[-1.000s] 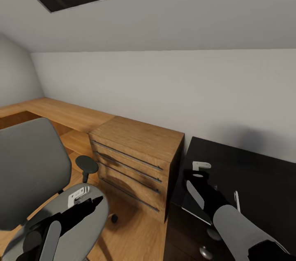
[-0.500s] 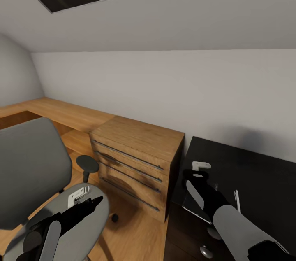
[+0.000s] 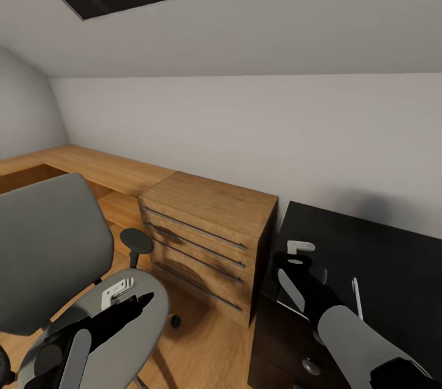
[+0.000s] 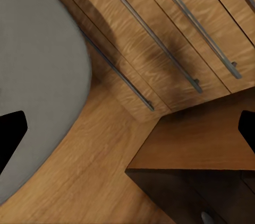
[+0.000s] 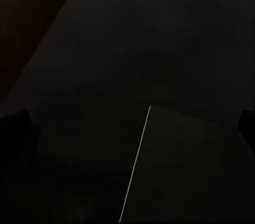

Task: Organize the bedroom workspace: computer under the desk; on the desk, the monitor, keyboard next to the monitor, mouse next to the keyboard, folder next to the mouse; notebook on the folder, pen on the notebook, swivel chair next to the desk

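Head view: glossy black desk (image 3: 393,254), grey-upholstered swivel chair (image 3: 49,242)

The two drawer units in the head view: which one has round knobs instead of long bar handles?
The dark drawer unit under the black desk has round silver knobs; the light-wood chest of drawers beside it has long bars.

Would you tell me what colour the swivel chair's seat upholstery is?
Grey. The swivel chair seat shows best in the head view, beneath the left gripper.
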